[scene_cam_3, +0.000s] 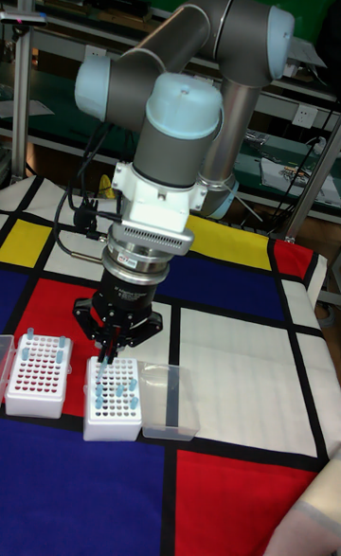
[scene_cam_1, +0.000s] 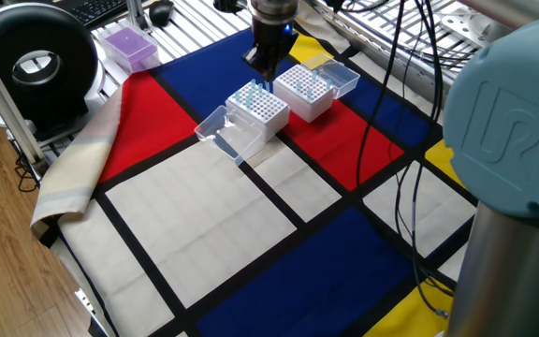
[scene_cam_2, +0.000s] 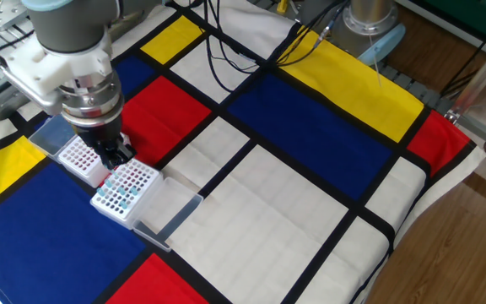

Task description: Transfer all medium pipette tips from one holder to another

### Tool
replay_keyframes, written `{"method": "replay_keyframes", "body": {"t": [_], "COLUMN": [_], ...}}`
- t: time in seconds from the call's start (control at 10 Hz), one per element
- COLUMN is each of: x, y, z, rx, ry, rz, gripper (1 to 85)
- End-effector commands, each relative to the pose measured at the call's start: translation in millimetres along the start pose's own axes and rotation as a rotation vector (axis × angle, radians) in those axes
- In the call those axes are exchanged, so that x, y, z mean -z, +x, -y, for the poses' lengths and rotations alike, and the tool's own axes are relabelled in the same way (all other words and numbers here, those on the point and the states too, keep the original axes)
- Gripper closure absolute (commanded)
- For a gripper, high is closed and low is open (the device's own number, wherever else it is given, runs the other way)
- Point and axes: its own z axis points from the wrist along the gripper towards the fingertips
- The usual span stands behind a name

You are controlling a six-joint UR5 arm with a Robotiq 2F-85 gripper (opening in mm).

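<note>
**Fingers hanging right over the tip rack**

So the robot's gripper (scene_cam_3: 107, 351) sits just above the white plastic rack with the clear hinged lid flopped open (scene_cam_3: 112, 401), left of centre in the tall fixed view. The black fingers (scene_cam_3: 115, 336) point straight down and look pinched close together, with something thin hanging between them down toward the rack top. Could be one of the tips, but it's too small to call, so I can't tell if they're actually clamped on anything.

The pale blue translucent cone-shaped pipette tips (scene_cam_3: 114, 390) are mostly standing in that rack, directly under the fingers, bunched toward its left and middle holes. A few more stick up along the edges of the second white rack (scene_cam_3: 39, 374), just beside the first one on its left in that view.

Both racks sit on the counter, which is covered with a cloth of red, blue, yellow and white blocks with black lines (scene_cam_2: 310, 211). In the other fixed view the gripper (scene_cam_2: 112, 158) is at the seam between the two racks.
</note>
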Motion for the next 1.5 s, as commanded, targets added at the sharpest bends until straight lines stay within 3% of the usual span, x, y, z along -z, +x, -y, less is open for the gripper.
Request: {"method": "replay_keyframes", "body": {"t": [0.0, 0.2, 0.3, 0.6, 0.8, 1.4], "x": [18.1, 23.0, 26.4, 32.7, 33.6, 17.2], "y": [1.7, 1.0, -0.1, -5.1, -13.3, -27.1], "z": [-0.1, 4.9, 6.6, 30.6, 44.4, 74.3], "rx": [-0.008, 0.001, 0.000, 0.042, 0.091, 0.185], "ry": [0.017, 0.037, 0.026, 0.031, 0.066, 0.051], "rz": [-0.019, -0.018, -0.016, -0.005, 0.023, 0.056], "gripper": [73.0, 74.0, 74.0, 74.0, 74.3, 75.0]}}
